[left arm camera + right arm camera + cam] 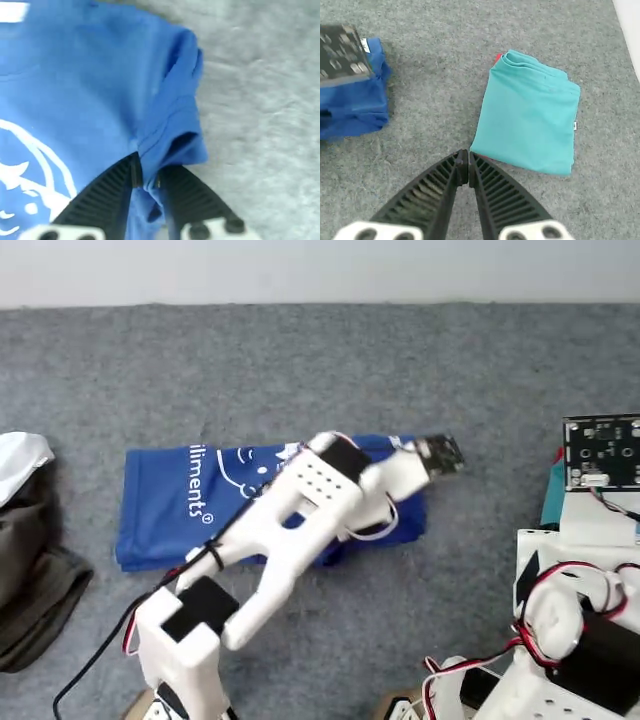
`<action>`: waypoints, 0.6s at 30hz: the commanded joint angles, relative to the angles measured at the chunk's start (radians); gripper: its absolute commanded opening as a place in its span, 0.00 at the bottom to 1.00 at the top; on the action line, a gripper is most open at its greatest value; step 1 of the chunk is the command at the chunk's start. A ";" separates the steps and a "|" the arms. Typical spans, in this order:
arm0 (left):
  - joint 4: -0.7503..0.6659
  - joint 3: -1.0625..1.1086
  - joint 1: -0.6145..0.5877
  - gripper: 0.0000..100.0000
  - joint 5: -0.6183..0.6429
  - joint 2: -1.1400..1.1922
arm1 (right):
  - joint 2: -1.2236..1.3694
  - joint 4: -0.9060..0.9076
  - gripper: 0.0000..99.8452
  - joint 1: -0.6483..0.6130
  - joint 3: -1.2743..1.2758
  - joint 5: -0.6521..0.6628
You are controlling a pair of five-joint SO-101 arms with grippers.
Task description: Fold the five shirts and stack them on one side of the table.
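Note:
A blue shirt [180, 505] with white print lies folded in a long strip across the middle of the table. My left gripper [146, 176] is at its right end, shut on a bunched fold of the blue shirt [100, 90]. The left arm [300, 515] stretches over the shirt from the front. My right gripper [468, 165] is shut on nothing and hovers over grey carpet just beside a folded teal shirt [530, 120], which has a red edge [498, 57] showing under it. The teal shirt [552, 502] sits at the table's right edge.
A heap of dark grey shirts [35, 565] with a white one [20, 458] on top lies at the left edge. The right arm [565, 625] is drawn back at the front right, its camera board [602, 452] above the teal shirt. Grey carpet [350, 360] covers the table.

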 commanded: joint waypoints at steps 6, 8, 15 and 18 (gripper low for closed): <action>0.003 -0.231 -0.124 0.11 -0.035 0.183 | 0.010 0.035 0.01 0.008 -0.035 0.009; 0.003 -0.300 -0.149 0.15 -0.035 0.236 | 0.010 0.036 0.01 0.008 -0.035 0.009; 0.026 -0.570 -0.203 0.16 -0.041 0.448 | 0.010 0.036 0.01 0.008 -0.035 0.009; 0.101 -0.702 -0.201 0.16 -0.043 0.509 | 0.010 0.036 0.01 0.008 -0.035 0.009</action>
